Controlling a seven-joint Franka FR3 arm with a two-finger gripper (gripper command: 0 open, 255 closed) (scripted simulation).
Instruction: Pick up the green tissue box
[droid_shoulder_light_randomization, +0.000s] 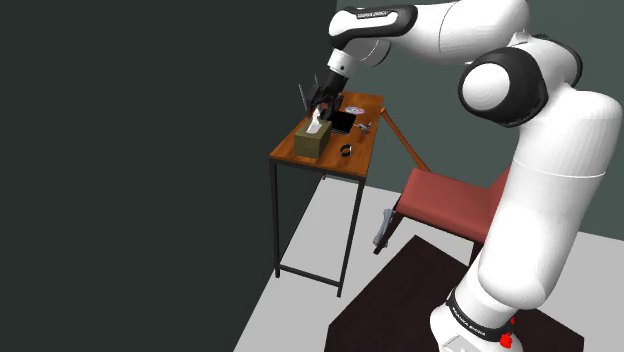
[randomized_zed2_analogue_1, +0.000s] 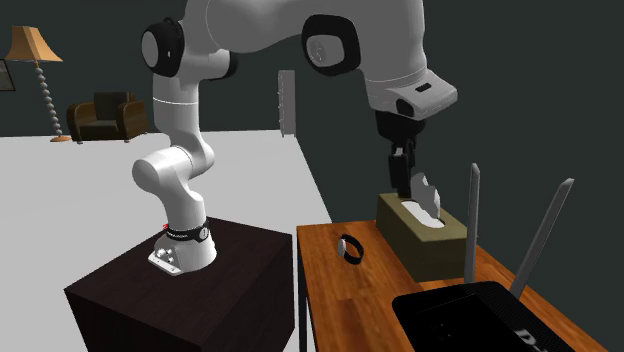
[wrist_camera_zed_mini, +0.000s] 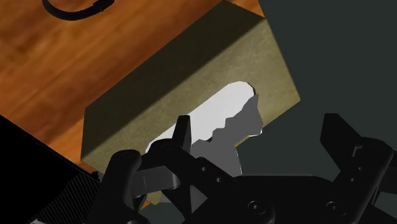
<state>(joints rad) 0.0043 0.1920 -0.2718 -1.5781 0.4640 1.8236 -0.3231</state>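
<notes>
Fingers (wrist_camera_zed_mini: 343, 146) spread wide, holding nothing. Green box (randomized_zed2_analogue_1: 425, 240) on bench (randomized_zed2_analogue_1: 330, 280), close under them at 6 o'clock in second exterior view. Its long axis runs 10-to-4. Tissue (randomized_zed2_analogue_1: 427, 195) just beside them. Straight descent looks likely.

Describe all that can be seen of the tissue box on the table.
The tissue box is an olive-green rectangular box with plain sides, lying flat on the wooden table near its edge. A white tissue sticks up from the slot on top. The open gripper hovers just above the tissue, without clasping the box.
</notes>
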